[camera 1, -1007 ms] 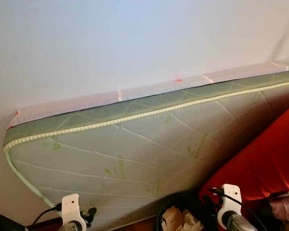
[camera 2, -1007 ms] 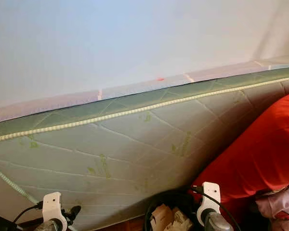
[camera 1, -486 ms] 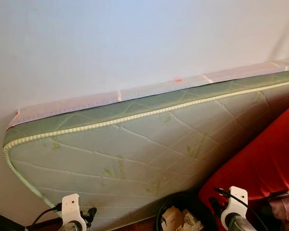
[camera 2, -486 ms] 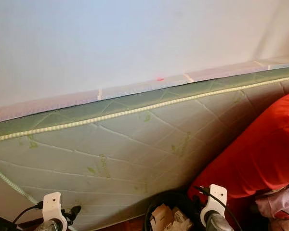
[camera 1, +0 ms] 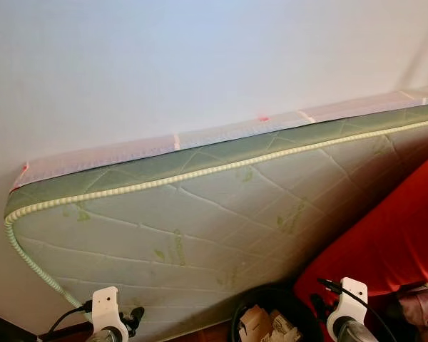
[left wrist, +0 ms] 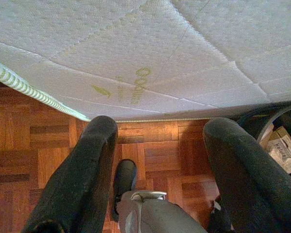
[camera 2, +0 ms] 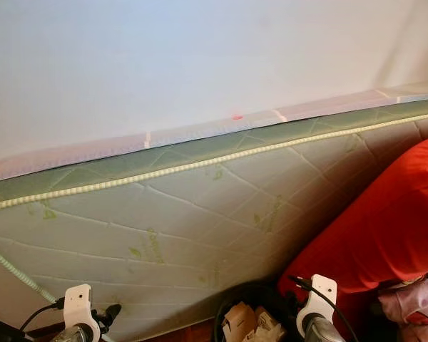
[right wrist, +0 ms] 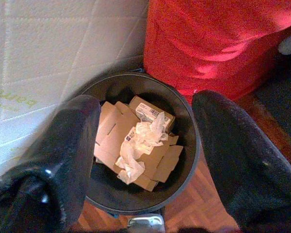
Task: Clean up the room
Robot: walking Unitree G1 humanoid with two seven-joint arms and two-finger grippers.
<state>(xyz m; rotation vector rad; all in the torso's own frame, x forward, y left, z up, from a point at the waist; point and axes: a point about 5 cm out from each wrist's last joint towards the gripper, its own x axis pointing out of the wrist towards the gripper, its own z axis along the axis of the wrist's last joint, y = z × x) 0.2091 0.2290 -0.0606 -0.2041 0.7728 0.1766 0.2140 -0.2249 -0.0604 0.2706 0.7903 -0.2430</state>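
A black trash bin (right wrist: 188, 127) stands on the parquet floor and holds flattened cardboard (right wrist: 115, 137) and crumpled white paper (right wrist: 141, 141). My right gripper (right wrist: 145, 104) hangs open right above the bin's mouth, nothing between its fingers. The bin's rim (camera 1: 271, 293) sits at the bottom of the eye views, between my two wrists. Over bare parquet (left wrist: 155, 145), close to the mattress edge, my left gripper (left wrist: 160, 126) is open and empty. The white mounts of my left wrist (camera 1: 105, 308) and right wrist (camera 1: 348, 308) poke up from the bottom edge.
A pale green quilted mattress (camera 1: 200, 214) leans on its side against the white wall (camera 1: 200, 64), just behind the bin. A big red cushion or cover (camera 1: 392, 242) presses against the bin's right side. Pink cloth (camera 2: 414, 299) lies at the lower right.
My right wrist has shifted a little to the right and down. The left wrist, the bin and the mattress stay as they were.
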